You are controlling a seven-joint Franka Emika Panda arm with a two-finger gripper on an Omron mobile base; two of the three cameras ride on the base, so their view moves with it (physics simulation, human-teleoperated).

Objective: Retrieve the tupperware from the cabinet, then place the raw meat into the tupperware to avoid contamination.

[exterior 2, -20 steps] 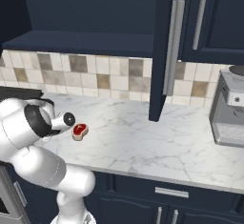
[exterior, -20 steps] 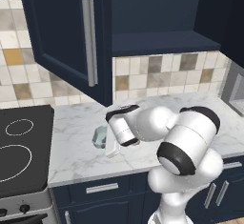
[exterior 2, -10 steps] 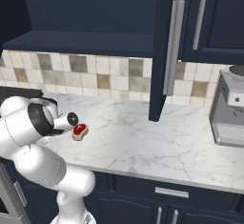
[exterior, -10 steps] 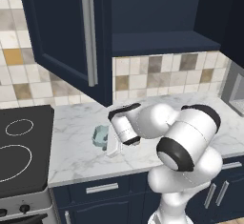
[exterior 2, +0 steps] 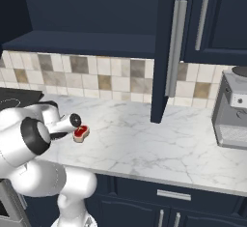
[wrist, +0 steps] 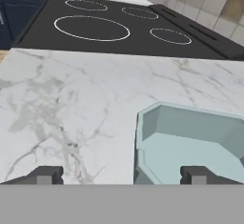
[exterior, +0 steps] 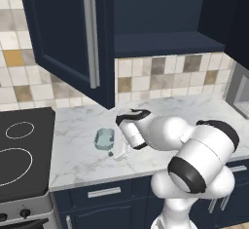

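Kitchen counter with the arm reaching low to its left. The tupperware (exterior: 104,139) — a shallow, pale grey-blue container — sits upright on the marble counter (exterior: 82,160), near the black stovetop (exterior: 22,150) and just beside the gripper (exterior: 116,153). In the hand view the tupperware (wrist: 190,144) lies close in front of the gripper (wrist: 121,175), offset toward the right finger, whose tip (wrist: 195,174) overlaps the container's near wall; whether it touches cannot be told. The left tip rises over bare marble. The jaws stand wide apart and hold nothing.

The raw meat (exterior 2: 81,132) — a small red slice with a pale rim — rests on the counter (exterior 2: 159,148) in the right base view, just past the arm's dark wrist knob (exterior 2: 75,120) and apart from the container.

The cabinet (exterior: 146,23) hangs above the tiled backsplash with its door (exterior: 63,33) swung open, the silver bar handle (exterior: 90,42) vertical; its shelf is visible inside. In the right base view a grey appliance (exterior 2: 231,112) stands at the far right of the counter, well apart from the meat.
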